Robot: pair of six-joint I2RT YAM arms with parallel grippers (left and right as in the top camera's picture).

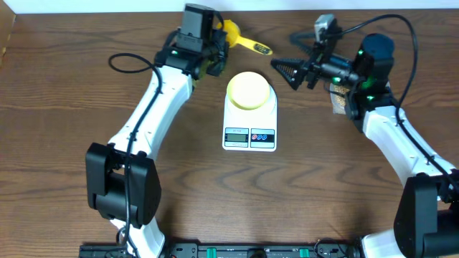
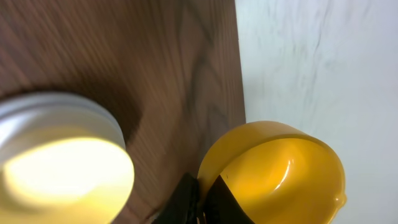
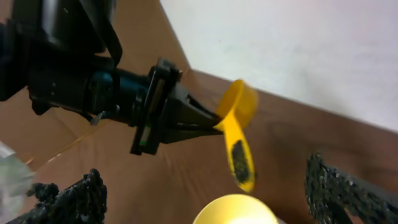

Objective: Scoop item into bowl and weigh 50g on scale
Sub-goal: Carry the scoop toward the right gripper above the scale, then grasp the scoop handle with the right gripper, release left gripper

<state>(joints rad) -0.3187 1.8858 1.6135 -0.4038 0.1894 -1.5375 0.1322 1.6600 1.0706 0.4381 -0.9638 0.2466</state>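
I cannot see any beans in the bowl or the scoop. The bowl (image 1: 249,90) looks pale and smooth inside, so I think it is empty. It sits on top of the scale (image 1: 249,135), in the middle of the tabletop (image 1: 57,107). The numbers on the display (image 1: 237,136) are too small to read.

The yellow scoop (image 1: 240,36) is up in the air just behind the bowl, near the far edge of the tabletop. From the left wrist view its cup looks shiny and empty. The left gripper (image 1: 217,51) is closed tight on the scoop, right where the handle meets the cup.

The right gripper (image 1: 285,73) hangs just beside the bowl, on its right. Its fingers (image 3: 71,199) are spread wide and hold nothing.

I think the job is only at the start: the scoop needs beans first. To do this well, the scoop should be kept flat on the way to the bowl so nothing rolls out. Over the middle of the bowl, it should tip slowly and let a few beans fall at a time. The scoop should not bump the bowl or press on the scale, or the number will be wrong. When the number gets near 50, only tiny tips are good.
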